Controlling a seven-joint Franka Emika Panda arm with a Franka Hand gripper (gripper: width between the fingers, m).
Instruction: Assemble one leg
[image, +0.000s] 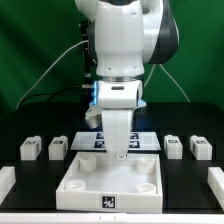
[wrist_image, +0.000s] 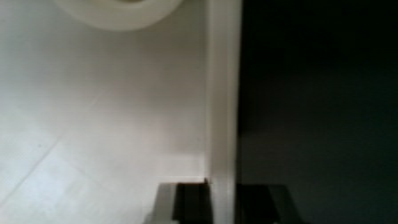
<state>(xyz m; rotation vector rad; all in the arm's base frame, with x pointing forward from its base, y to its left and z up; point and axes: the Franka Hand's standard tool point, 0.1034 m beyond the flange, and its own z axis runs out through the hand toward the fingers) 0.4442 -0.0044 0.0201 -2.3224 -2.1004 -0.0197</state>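
Observation:
The large white square rimmed panel lies in the middle of the table. My gripper points straight down at its back rim. In the wrist view the rim runs between my two dark fingers, one on each side and both against it, so the gripper is shut on the panel's rim. A round socket of the panel shows in one corner. Two small white legs stand at the exterior view's left. Two more legs stand at its right. None is held.
The marker board lies flat behind the panel, partly hidden by my arm. White pieces sit at the table's left and right edges. Black table lies outside the rim. A green backdrop stands behind.

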